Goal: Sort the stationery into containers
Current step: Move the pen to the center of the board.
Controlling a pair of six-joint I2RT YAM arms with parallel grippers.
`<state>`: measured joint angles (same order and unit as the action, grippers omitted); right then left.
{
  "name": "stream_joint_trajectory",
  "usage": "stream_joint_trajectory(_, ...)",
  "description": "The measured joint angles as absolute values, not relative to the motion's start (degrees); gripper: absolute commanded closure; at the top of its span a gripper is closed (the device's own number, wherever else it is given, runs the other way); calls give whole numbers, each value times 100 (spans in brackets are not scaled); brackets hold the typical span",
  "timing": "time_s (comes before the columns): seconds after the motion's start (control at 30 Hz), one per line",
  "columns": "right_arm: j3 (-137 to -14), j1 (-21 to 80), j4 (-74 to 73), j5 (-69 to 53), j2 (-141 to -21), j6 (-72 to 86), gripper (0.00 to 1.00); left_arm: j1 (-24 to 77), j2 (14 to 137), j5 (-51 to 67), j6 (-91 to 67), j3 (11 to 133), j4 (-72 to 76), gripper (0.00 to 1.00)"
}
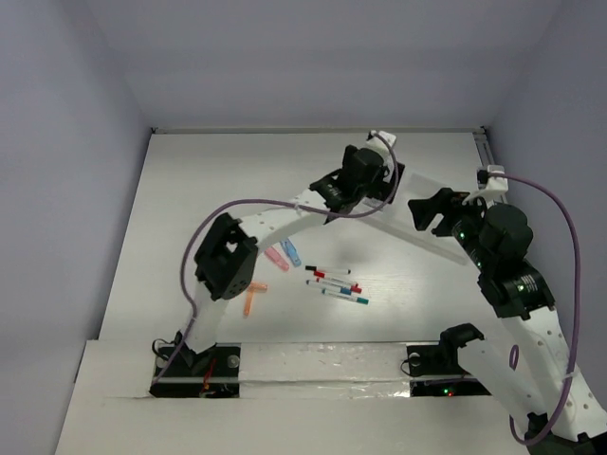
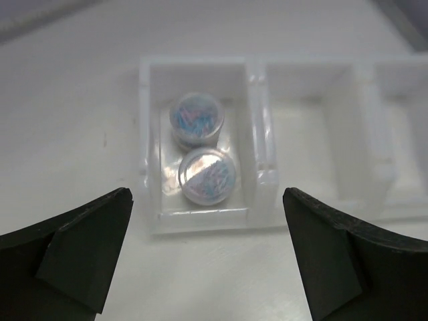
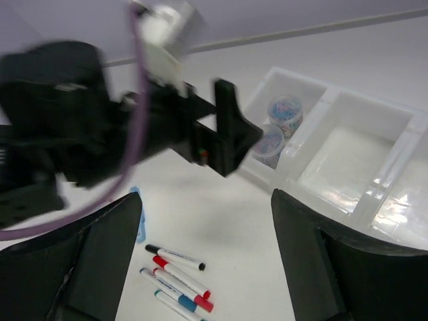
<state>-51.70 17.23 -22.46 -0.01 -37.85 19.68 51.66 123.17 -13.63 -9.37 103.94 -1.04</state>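
The place is a robotics lab test cell. A plain white bench (image 1: 190, 190) fills the middle of the top view. Flat pale grey-lilac panels box it in: a back wall (image 1: 322, 57) across the top of the frame, a left wall (image 1: 57, 190) and a right wall (image 1: 569, 114). Two white-and-black robot arms, the left arm (image 1: 285, 218) and the right arm (image 1: 503, 237), are bolted at the lower edge, where a strip of clear tape (image 1: 322, 365) runs across. A purple cable (image 1: 575, 265) loops loosely along the right arm, which shows small green indicator lights (image 1: 462, 235). The goods look like staged props: marker pens (image 1: 337, 282) at centre frame and a divided plastic tray (image 2: 200, 63).
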Motion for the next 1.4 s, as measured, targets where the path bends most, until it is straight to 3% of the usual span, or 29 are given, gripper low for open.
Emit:
stream_joint_trajectory(0.1,-5170,1723,-2248,-123,-3776,2012,39,5166,11222,-1323,-985,9883,191,1)
stream_joint_trajectory(0.13,-5170,1723,-2248,-178,-3791,2014,49,5166,10814,-1332,-1004,9695,266,1)
stream_joint_trajectory(0.2,-5170,1723,-2244,-316,-3837,2053,54,5166,9889,-1385,-1068,9260,545,1)
stream_joint_trajectory(0.23,-5168,1723,-2231,-399,-3905,2071,61,5166,9371,-1420,-1105,8973,685,1)
stream_joint_trajectory(0.4,-5129,1772,-2058,-1037,-4587,2119,72,5166,7026,-1710,-1428,7262,1227,5)
stream_joint_trajectory(0.63,-5026,3813,-2053,-760,-6399,2082,70,5164,4982,-1776,-2261,4657,819,25)
stream_joint_trajectory(0.77,-4880,4372,-2110,-657,-7067,1981,53,5166,4261,-1614,-2674,3719,-69,30)
stream_joint_trajectory(0.83,-4890,4372,-2121,-565,-7397,1865,47,5166,3745,-1586,-2794,3623,-558,30)
stream_joint_trajectory(1.0,-5205,4427,-2130,-336,-8482,1461,42,5166,2858,-1597,-2864,3946,-1155,29)
stream_joint_trajectory(1.4,-6014,4438,-2147,255,-9813,1026,42,5166,2320,-1892,-2742,4209,-1787,27)
